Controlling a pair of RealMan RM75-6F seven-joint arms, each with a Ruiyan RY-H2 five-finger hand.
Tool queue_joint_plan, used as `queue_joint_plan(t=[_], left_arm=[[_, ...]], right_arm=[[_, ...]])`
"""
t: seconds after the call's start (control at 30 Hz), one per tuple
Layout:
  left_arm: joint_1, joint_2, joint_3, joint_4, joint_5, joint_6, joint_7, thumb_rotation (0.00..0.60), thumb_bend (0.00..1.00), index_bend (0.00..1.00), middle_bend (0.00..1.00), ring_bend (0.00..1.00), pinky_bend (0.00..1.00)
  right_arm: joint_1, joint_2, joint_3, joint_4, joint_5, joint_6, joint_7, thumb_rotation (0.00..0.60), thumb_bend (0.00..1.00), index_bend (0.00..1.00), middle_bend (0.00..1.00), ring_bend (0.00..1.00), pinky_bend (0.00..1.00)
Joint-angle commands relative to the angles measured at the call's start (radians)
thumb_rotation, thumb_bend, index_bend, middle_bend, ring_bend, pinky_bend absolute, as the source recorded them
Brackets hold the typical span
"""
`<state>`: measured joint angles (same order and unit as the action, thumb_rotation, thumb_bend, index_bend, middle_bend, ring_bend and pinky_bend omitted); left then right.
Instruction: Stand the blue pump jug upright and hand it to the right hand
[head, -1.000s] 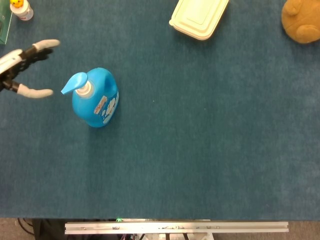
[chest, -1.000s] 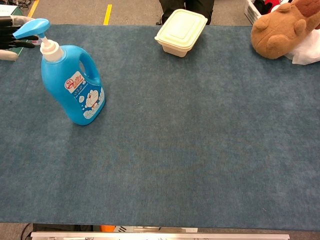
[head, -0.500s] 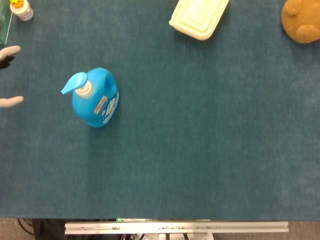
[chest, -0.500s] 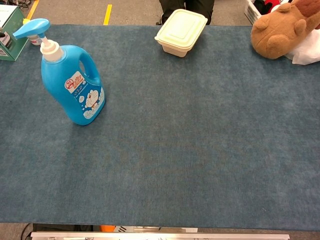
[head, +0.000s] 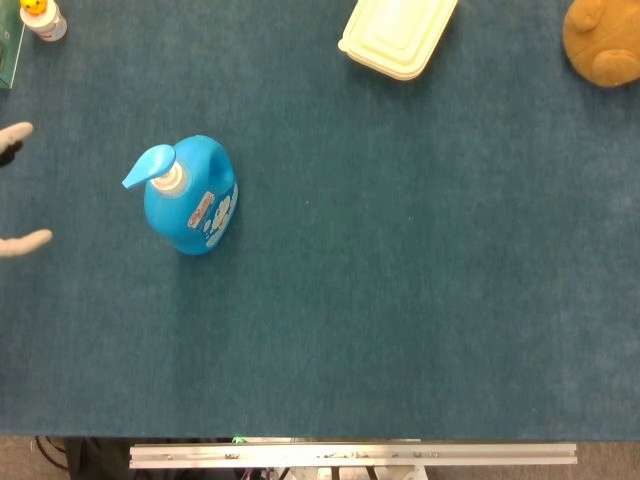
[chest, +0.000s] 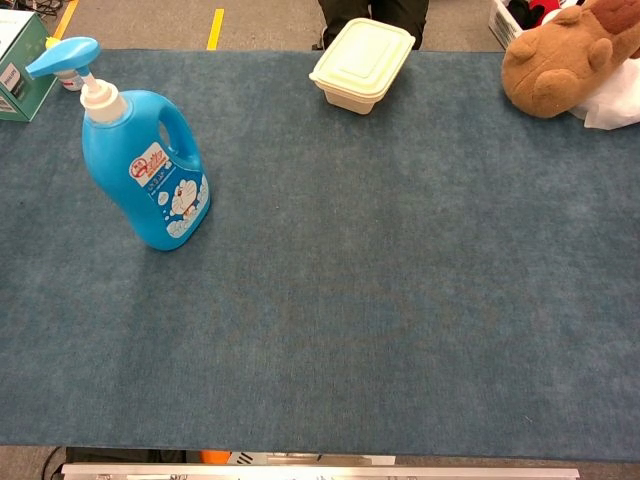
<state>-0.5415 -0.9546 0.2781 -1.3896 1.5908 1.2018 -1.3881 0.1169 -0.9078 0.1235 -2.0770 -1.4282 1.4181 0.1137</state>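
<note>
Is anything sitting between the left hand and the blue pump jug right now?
Nothing visible does. In the head view only bare blue mat lies between the left hand's fingertips at the left edge and the upright blue pump jug.

A blue-carpeted table (chest: 400, 300) stands before a grey floor (chest: 270, 22) with yellow lines (chest: 214, 28).

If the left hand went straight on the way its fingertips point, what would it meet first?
Probably the jug. Only two fingertips of the left hand show at the head view's left edge, apart and pointing right toward the upright jug; bare cloth lies between. Height is unclear.
</note>
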Motion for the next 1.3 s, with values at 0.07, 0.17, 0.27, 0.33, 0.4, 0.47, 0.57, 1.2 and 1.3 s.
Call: queue_joint_plan(t=[0.07, 0.17, 0.27, 0.33, 0.4, 0.47, 0.57, 1.2, 1.3], left_arm=[[0.039, 0.026, -0.024, -0.089, -0.03, -0.004, 0.088, 0.6, 0.2, 0.0, 0.0, 0.0, 0.0], [0.059, 0.037, -0.04, -0.16, -0.066, -0.018, 0.142, 0.6, 0.2, 0.0, 0.0, 0.0, 0.0], [0.076, 0.044, -0.061, -0.239, -0.102, -0.028, 0.176, 0.6, 0.2, 0.0, 0.0, 0.0, 0.0], [0.083, 0.041, -0.076, -0.278, -0.117, -0.036, 0.223, 0.6, 0.2, 0.0, 0.0, 0.0, 0.0], [0.088, 0.033, -0.089, -0.304, -0.128, -0.042, 0.269, 0.6, 0.2, 0.0, 0.0, 0.0, 0.0], [0.091, 0.021, -0.101, -0.327, -0.137, -0.055, 0.311, 0.6, 0.2, 0.0, 0.0, 0.0, 0.0], [0.092, 0.0, -0.119, -0.351, -0.151, -0.077, 0.369, 0.6, 0.2, 0.0, 0.0, 0.0, 0.0], [0.137, -0.18, -0.265, -0.483, -0.407, -0.118, 0.724, 0.6, 0.2, 0.0, 0.0, 0.0, 0.0], [0.139, -0.195, -0.279, -0.492, -0.433, -0.128, 0.751, 0.6, 0.2, 0.0, 0.0, 0.0, 0.0]], right_arm=[[0.003, -0.003, -0.001, -0.001, 0.0, -0.003, -0.004, 0.6, 0.08, 0.08, 0.22, 0.11, 0.24], [0.004, -0.005, -0.002, -0.002, 0.0, -0.004, -0.006, 0.6, 0.08, 0.08, 0.22, 0.11, 0.24], [0.004, -0.006, -0.003, -0.002, -0.001, -0.003, -0.006, 0.6, 0.08, 0.08, 0.22, 0.11, 0.24], [0.004, -0.006, -0.004, -0.001, -0.003, -0.002, -0.002, 0.6, 0.08, 0.08, 0.22, 0.11, 0.24], [0.003, -0.006, -0.005, 0.002, -0.005, -0.002, 0.003, 0.6, 0.07, 0.08, 0.22, 0.11, 0.24], [0.003, -0.006, -0.007, 0.007, -0.005, -0.004, 0.009, 0.6, 0.07, 0.08, 0.22, 0.11, 0.24], [0.001, -0.005, -0.009, 0.016, -0.005, -0.004, 0.022, 0.6, 0.07, 0.08, 0.22, 0.11, 0.24], [-0.013, 0.006, -0.019, 0.072, -0.009, -0.001, 0.107, 0.6, 0.08, 0.08, 0.22, 0.11, 0.24], [-0.014, 0.006, -0.019, 0.075, -0.01, 0.0, 0.112, 0.6, 0.08, 0.08, 0.22, 0.11, 0.24]])
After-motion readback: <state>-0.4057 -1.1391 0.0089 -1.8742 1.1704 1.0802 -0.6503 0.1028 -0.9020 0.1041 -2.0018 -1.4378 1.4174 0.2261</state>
